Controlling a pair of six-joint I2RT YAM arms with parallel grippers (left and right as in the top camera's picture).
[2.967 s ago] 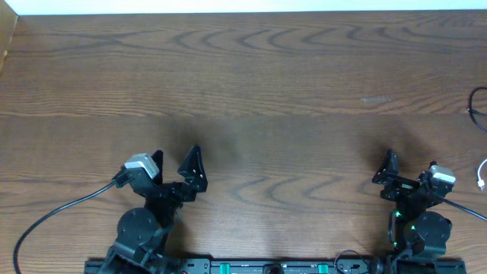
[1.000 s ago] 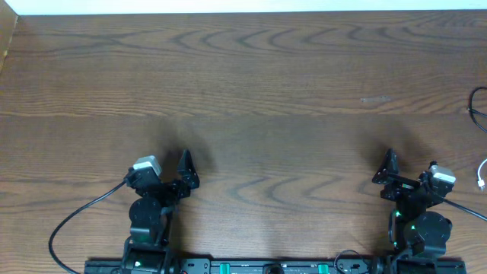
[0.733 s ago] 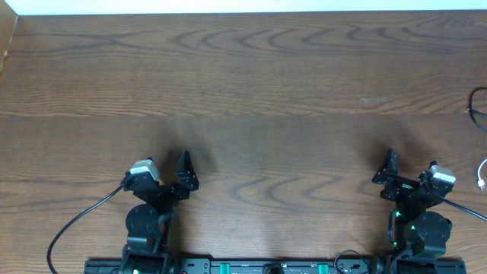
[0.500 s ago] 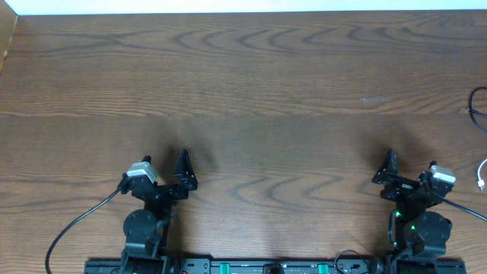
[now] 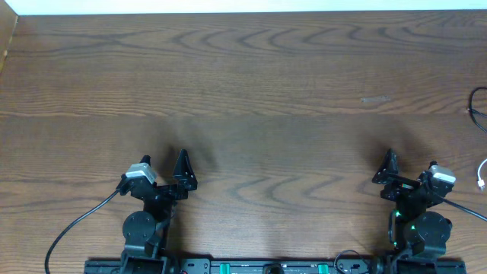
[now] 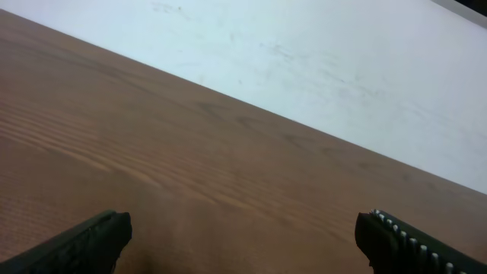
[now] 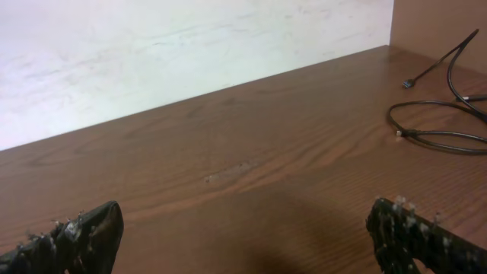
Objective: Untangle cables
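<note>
The cables lie at the table's far right edge. In the overhead view a thin black cable (image 5: 477,113) curves in from the edge, and a white cable (image 5: 482,175) with a small plug lies below it. In the right wrist view the black cable (image 7: 437,125) loops at the upper right, its plug ends resting on the wood. My left gripper (image 5: 164,164) sits near the front left, open, with only bare wood between its fingers (image 6: 84,242). My right gripper (image 5: 411,167) sits near the front right, open and empty (image 7: 243,236), well short of the cables.
A thick black wire (image 5: 76,221) runs from the camera on the left gripper across the front left of the wooden table (image 5: 251,84). A white wall (image 7: 152,53) borders the table's far edge. A side panel (image 7: 441,23) stands at the right.
The left arm has drawn back toward its base and turned slightly left, its jaws still wide. The right arm and the cables have not moved.
</note>
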